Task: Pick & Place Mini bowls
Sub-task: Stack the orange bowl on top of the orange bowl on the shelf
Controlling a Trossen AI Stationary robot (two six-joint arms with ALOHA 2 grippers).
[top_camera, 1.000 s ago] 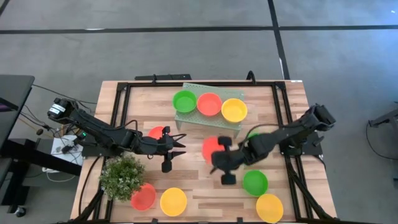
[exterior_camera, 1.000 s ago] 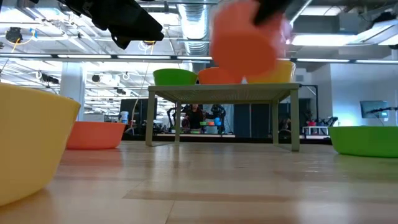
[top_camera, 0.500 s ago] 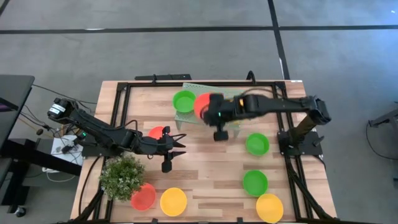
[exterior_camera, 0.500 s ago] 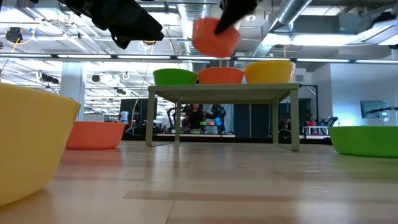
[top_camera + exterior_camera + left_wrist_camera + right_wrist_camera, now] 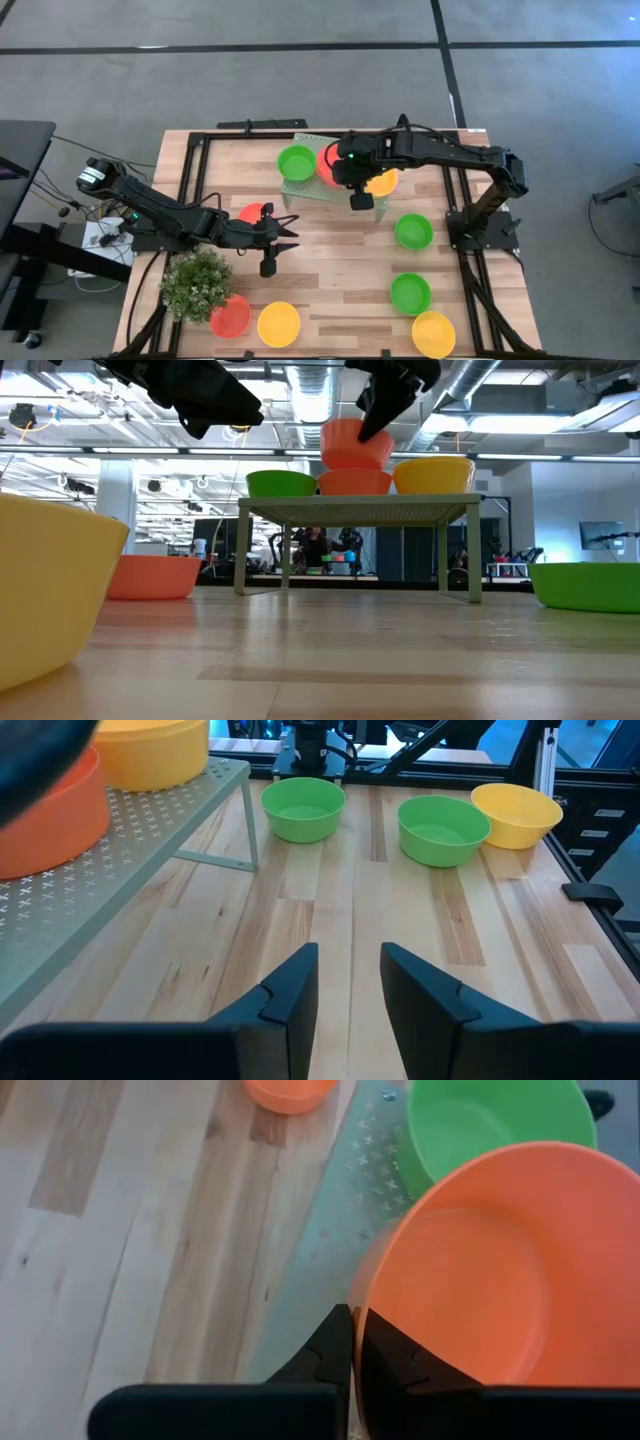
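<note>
Right gripper (image 5: 352,178) holds a red bowl (image 5: 356,443) over the rack (image 5: 360,510).

The right arm stretches from the right edge to the upper centre of the high view, gripper clamped on the bowl's rim, just above another red bowl (image 5: 354,481) between green (image 5: 296,162) and yellow (image 5: 433,474) ones. The left gripper (image 5: 345,982), fingers slightly apart, hovers mid-left over the table (image 5: 330,260), beside the plant (image 5: 195,285).
</note>
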